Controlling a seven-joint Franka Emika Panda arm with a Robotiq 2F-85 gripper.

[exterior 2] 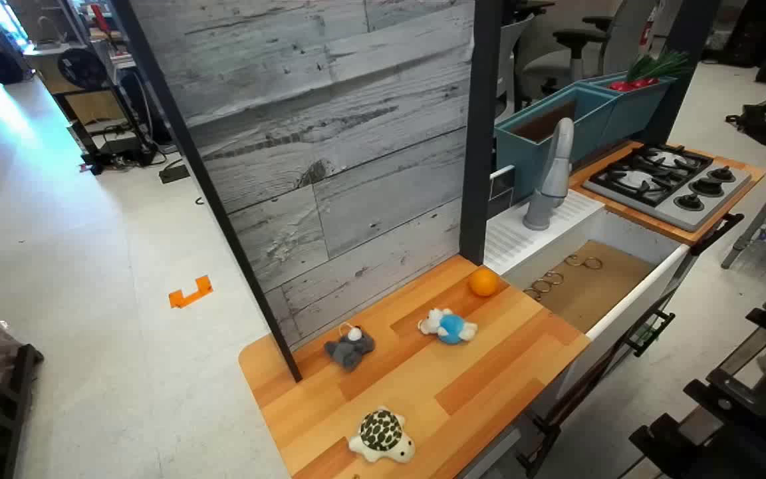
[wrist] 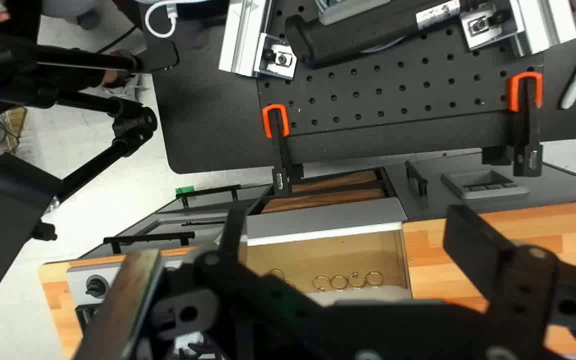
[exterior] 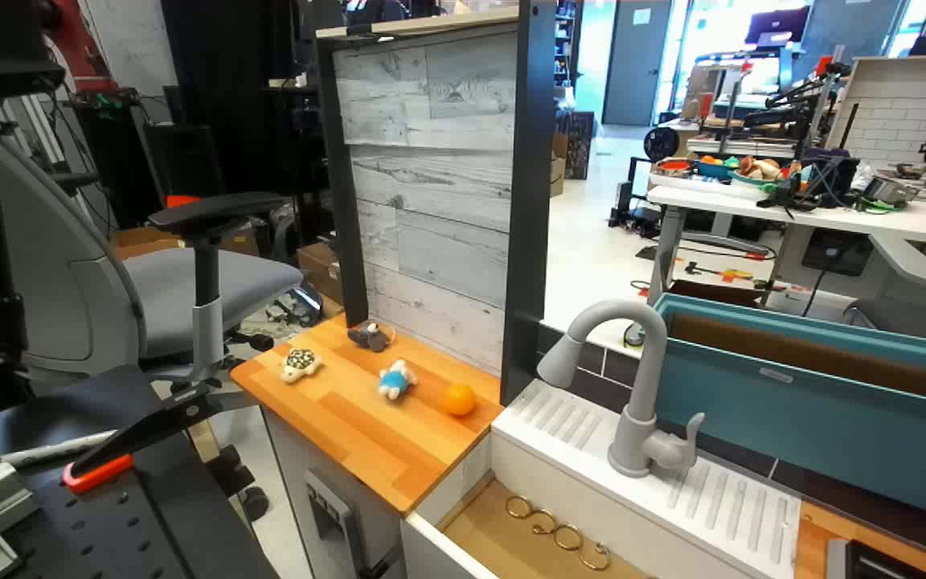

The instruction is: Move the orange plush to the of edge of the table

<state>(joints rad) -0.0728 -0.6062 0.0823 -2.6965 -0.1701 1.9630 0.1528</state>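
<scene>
The orange plush is a small round bright-orange lump. It rests on the light orange-brown wooden table, near the corner beside the sink and the grey panel. It also shows in an exterior view, at the same corner of the table. In the wrist view my gripper is open with wide-spread fingers and nothing between them. It is seen above the sink and the table's edge. The plush does not show in the wrist view. I cannot make out the gripper in the exterior views.
A blue-white plush, a grey mouse plush and a turtle plush lie on the table. An upright grey wood panel borders its back. The sink holds gold rings; a grey faucet stands behind it.
</scene>
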